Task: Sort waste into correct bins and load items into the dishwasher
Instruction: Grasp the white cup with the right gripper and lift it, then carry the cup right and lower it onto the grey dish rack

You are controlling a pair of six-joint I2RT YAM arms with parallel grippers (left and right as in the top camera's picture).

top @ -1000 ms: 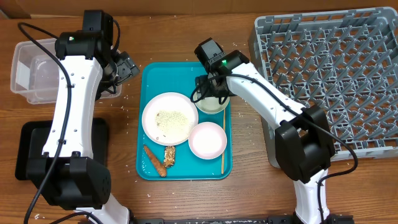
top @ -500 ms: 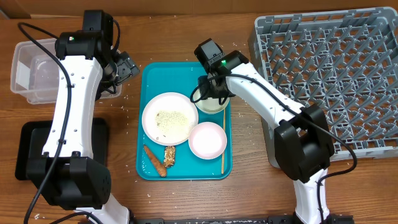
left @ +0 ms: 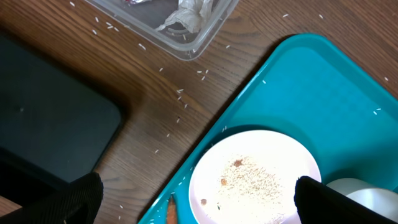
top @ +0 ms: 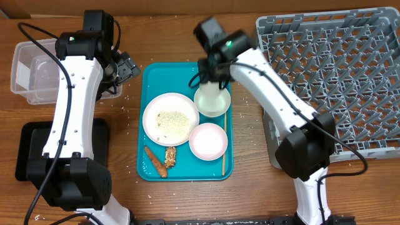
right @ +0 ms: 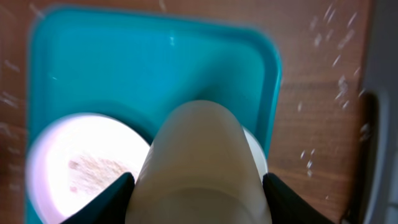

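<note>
Right fingers (right: 107, 198) clamped on cup (top: 211, 100) above teal tray (top: 175, 74). Carry level to rack (top: 325, 62) at table's right edge, seat between pegs. Left fingers (left: 79, 200) wide, empty.

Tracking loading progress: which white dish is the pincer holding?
The white cup, gripped by the right pincer; the rice plate and pinkish bowl lie free on the teal tray.

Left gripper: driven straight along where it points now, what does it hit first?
Likely the white plate with rice on the teal tray: the open left gripper frames it in the wrist view. Depth is unclear.
</note>
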